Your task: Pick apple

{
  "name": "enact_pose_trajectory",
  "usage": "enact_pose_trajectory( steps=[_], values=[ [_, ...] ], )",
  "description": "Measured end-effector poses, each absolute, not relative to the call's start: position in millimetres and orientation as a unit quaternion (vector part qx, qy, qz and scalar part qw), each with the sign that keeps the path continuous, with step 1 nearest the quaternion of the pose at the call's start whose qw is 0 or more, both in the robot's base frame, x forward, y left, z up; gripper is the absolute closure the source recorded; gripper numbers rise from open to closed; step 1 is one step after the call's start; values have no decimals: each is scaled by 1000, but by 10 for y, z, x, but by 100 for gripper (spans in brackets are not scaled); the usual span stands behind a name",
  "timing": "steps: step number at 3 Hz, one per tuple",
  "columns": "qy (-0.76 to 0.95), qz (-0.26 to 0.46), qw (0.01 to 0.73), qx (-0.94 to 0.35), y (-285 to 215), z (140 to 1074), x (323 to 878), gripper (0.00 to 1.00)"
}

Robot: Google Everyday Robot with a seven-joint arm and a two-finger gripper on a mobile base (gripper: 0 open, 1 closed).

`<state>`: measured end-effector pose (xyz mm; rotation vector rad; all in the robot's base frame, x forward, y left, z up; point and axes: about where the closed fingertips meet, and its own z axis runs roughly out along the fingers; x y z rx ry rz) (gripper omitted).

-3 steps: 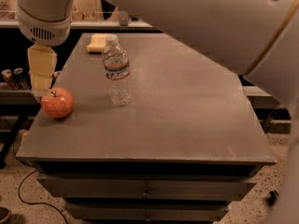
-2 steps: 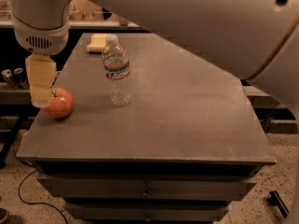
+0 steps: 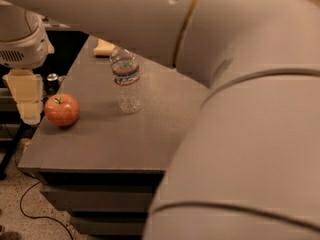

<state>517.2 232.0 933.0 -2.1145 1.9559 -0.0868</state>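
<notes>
The apple (image 3: pixel 62 110), round and red-orange with a stem dimple, sits on the grey table (image 3: pixel 115 139) near its left edge. My gripper (image 3: pixel 27 104) hangs from the white wrist at the far left. It is just left of the apple, well above the apple's height and over the table's edge. It does not touch the apple. The apple rests on the table surface.
A clear water bottle (image 3: pixel 126 81) stands upright right of the apple. A pale yellow sponge (image 3: pixel 104 48) lies at the table's far side. My arm (image 3: pixel 240 109) hides the right half of the table. Cans (image 3: pixel 52 79) and a floor cable (image 3: pixel 35 211) lie left of the table.
The arm now fills the right side. The gripper has shifted from overlapping the apple's upper left to beside it on the left. The apple has stayed put.
</notes>
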Motion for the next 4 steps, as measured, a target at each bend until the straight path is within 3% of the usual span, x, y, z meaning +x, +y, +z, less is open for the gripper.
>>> enact_pose_trajectory(
  steps=[2,4],
  values=[
    [711,-69,46,-698,2557,9044,5518,0],
    [720,-52,38,-691,2621,8916,5820,0]
  ],
)
